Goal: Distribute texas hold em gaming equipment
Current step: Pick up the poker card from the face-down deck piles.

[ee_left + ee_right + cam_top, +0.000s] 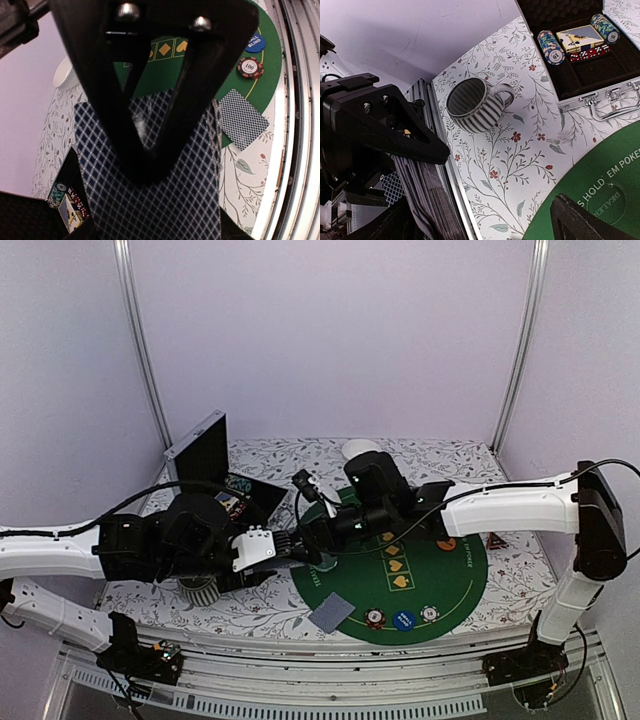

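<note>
A deck of playing cards (165, 190) with a blue diamond back fills the left wrist view, and my left gripper (150, 222) is shut on it just left of the green mat (455, 585). My right gripper (502, 177) is open wide. One of its black fingers (395, 135) lies over the deck, whose edge (420, 200) shows beneath it. A single face-down card (332, 612) lies on the mat's near left edge. Beside it sit a reddish-brown chip (375, 618), a blue chip (404, 620) and a white chip (430, 614). An orange chip (446, 543) and a red triangular marker (497, 540) lie further right.
A ribbed grey mug (472, 106) stands on the floral cloth under the left arm. An open metal case (580, 65) holding chips, dice and a card box sits at the back left. A small white bowl (360, 448) is at the back.
</note>
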